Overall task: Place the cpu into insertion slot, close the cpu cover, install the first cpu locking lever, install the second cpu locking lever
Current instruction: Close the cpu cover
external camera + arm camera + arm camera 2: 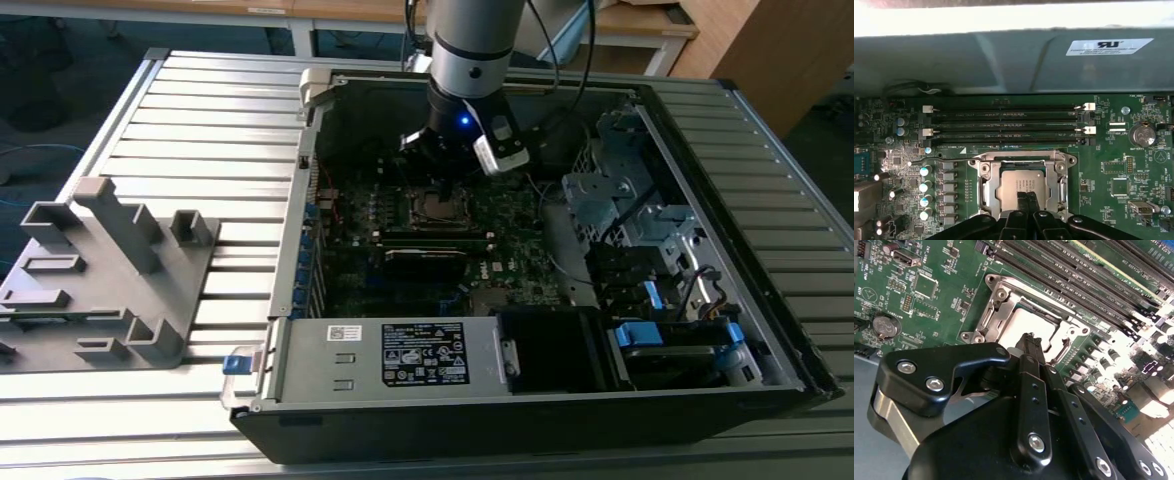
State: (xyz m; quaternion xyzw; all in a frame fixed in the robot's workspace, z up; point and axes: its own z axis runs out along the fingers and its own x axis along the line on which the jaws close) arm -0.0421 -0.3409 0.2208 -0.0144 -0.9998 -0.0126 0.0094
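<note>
First wrist view: the black pincer [1026, 197] covers the near edge of the dull silvery square cpu [1021, 180]. Second wrist view: the pincer hides the near corner of the silver-rimmed square insertion slot [991, 315].

Exterior view overlooks case [534, 432], wrist views close over insertion slot [985, 187] [990, 315]

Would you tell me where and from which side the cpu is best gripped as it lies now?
Probably from straight above, on two opposite edges of its raised metal top. The cpu lies flat, and the cover frames it on all sides, so a sideways approach would likely meet metal.
</note>
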